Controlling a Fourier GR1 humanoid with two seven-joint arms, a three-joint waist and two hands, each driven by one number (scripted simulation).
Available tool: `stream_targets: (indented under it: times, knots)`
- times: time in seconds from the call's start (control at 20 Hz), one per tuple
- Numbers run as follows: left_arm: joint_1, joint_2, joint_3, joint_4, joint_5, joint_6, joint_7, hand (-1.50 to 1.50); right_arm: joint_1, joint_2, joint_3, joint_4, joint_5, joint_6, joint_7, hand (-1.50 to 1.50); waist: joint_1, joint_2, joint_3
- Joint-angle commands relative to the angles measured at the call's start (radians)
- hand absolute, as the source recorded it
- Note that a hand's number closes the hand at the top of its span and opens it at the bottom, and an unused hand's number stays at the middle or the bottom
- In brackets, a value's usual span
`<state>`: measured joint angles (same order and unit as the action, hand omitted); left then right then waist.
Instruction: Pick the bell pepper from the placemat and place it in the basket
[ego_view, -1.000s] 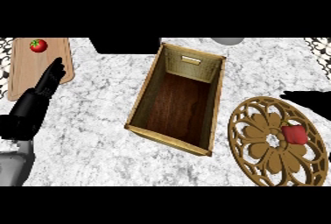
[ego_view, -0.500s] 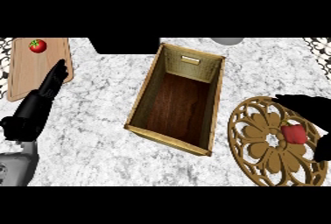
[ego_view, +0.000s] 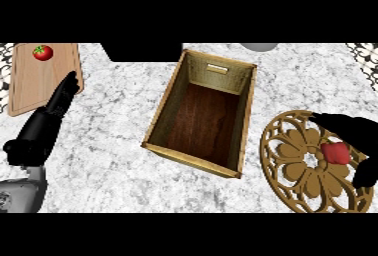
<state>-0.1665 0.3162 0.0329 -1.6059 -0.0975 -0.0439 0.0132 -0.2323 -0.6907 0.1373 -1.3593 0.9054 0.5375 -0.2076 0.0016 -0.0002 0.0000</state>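
Nothing is looking finished yet: the bell pepper (ego_view: 336, 152) is sitting on the placemat (ego_view: 295, 170), outside the basket (ego_view: 207, 120). The right hand (ego_view: 358, 137) is arching wide around it, not closed on it, so gripping, lifting and placing are all waiting. The left hand (ego_view: 44, 132) is lying straight-fingered beside the cutting board (ego_view: 40, 80).

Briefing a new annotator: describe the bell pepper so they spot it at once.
Right of the wooden basket lies a round carved placemat. The bell pepper sits on it, by the right hand. The only other red thing, a tomato, lies far left on a cutting board.

No legible text on any surface
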Motion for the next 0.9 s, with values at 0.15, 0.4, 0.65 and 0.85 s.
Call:
stream_targets:
  times: [0.15,0.4,0.65,0.85]
  knots:
    - [-0.066,-0.005,0.053,0.083,-0.015,-0.035,-0.027,0.00,-0.006,0.053,-0.015,0.065,0.095,-0.027,-0.050,-1.50,-0.001,0.000,0.000]
    - [0.033,0.004,0.057,-0.025,0.005,-0.082,-0.007,0.00,-0.077,0.071,-0.044,0.240,0.144,-0.097,-0.096,-1.50,0.009,0.001,0.000]
    - [-0.038,-0.045,0.044,0.020,-0.052,-0.040,0.008,0.00,-0.028,0.122,-0.057,0.226,0.183,-0.127,-0.090,-1.50,0.001,0.000,0.000]
    - [-0.068,-0.007,0.099,0.030,-0.014,-0.097,0.040,0.00,-0.081,0.134,-0.062,0.256,0.217,-0.081,-0.084,-1.50,0.002,0.000,0.000]
